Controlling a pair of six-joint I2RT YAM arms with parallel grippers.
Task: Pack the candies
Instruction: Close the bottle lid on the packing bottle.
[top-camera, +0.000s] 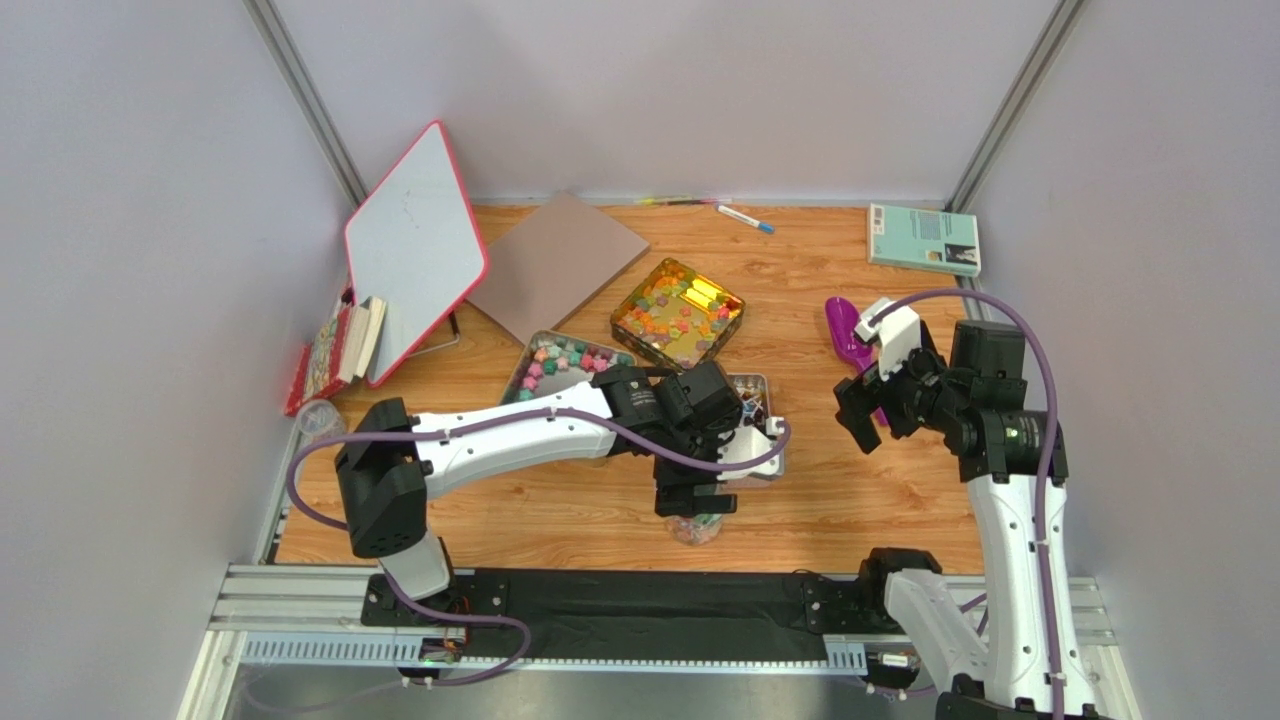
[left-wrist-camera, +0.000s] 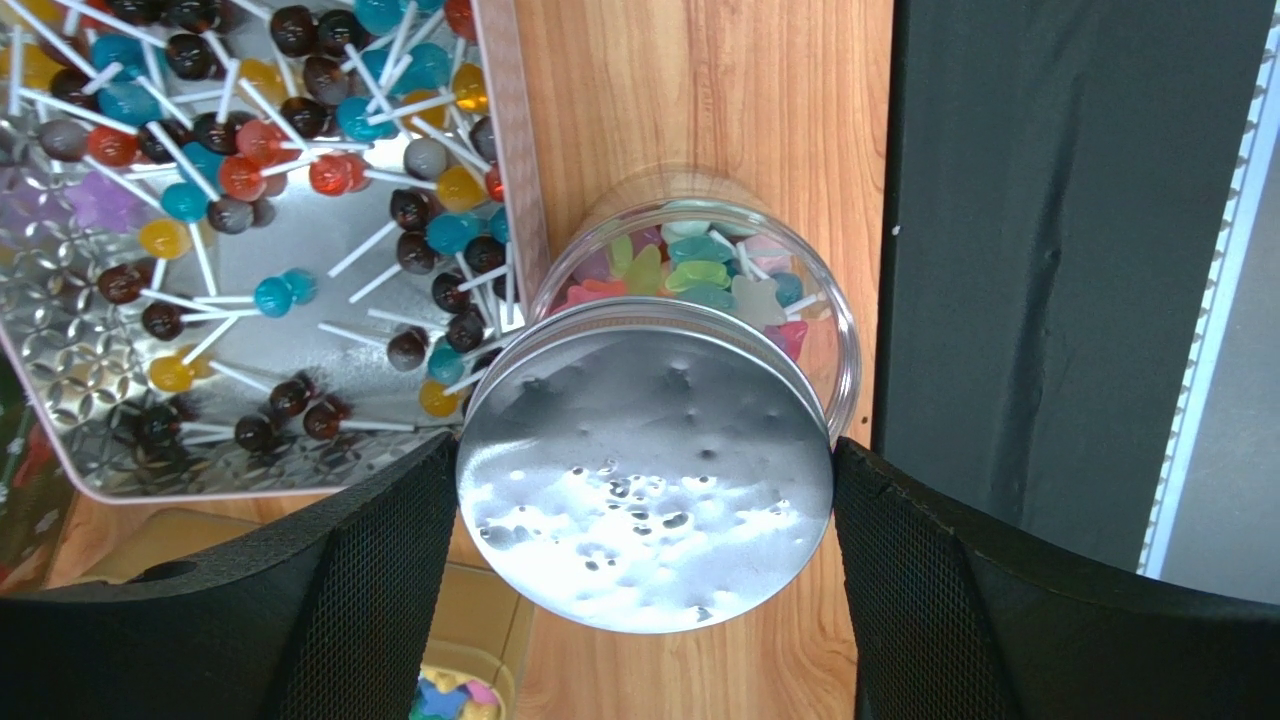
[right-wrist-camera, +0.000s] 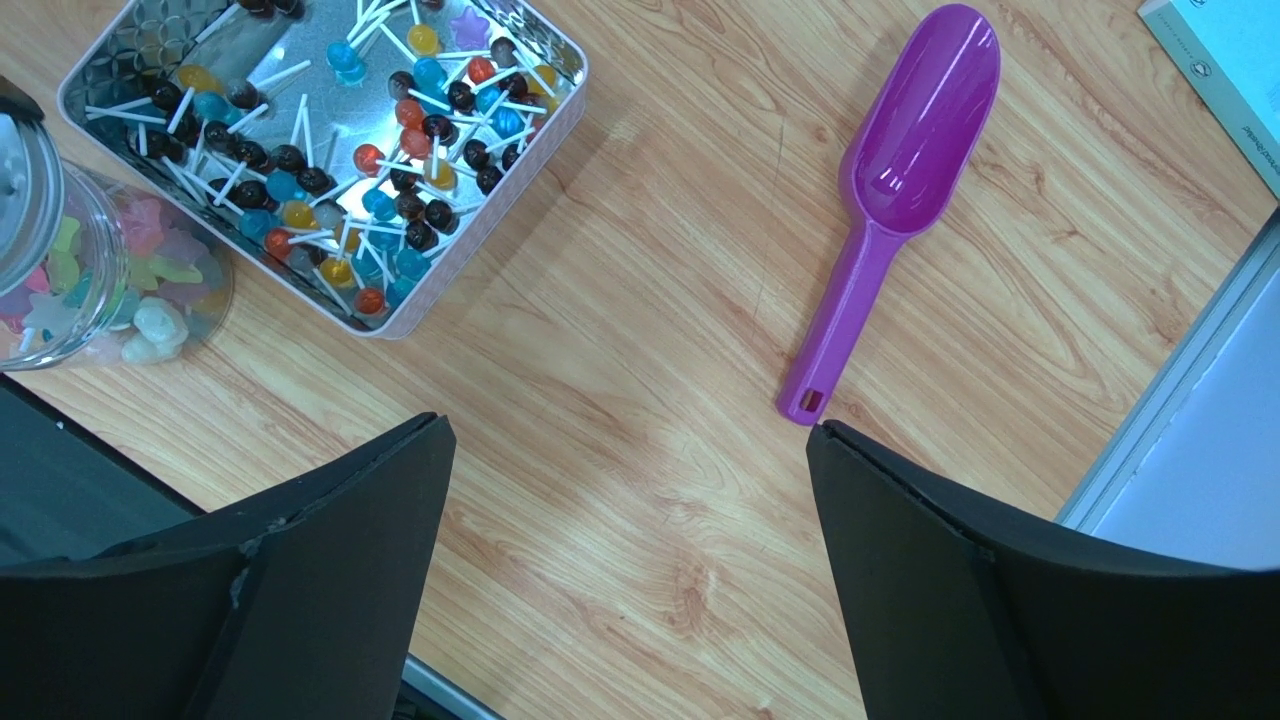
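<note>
Left gripper (left-wrist-camera: 643, 465): fingers spread to the width of a silver lid (left-wrist-camera: 646, 495), pads apparently touching its rim on both sides, so holding it. The lid sits over a clear jar (left-wrist-camera: 819, 323) near the table's front edge.

The candies (left-wrist-camera: 694, 275) inside are pastel lumps, filling the jar to near its top. More are in the lollipop tray (left-wrist-camera: 75, 360) beside the jar, a second tray (top-camera: 559, 360) and a gold tin (top-camera: 676, 311) farther back.

Right gripper (right-wrist-camera: 631, 450): fingers wide, nothing between them, over bare wood, with the purple scoop (right-wrist-camera: 902, 165) well beyond.

Handling, judged: the sweets are light, small and loose and would roll or scatter, so move them in bulk. The jar is smooth and likely slippery; grip the lid rim or the wall squarely.

Writing: none readable. The book (top-camera: 923, 237) cover print is too small.
</note>
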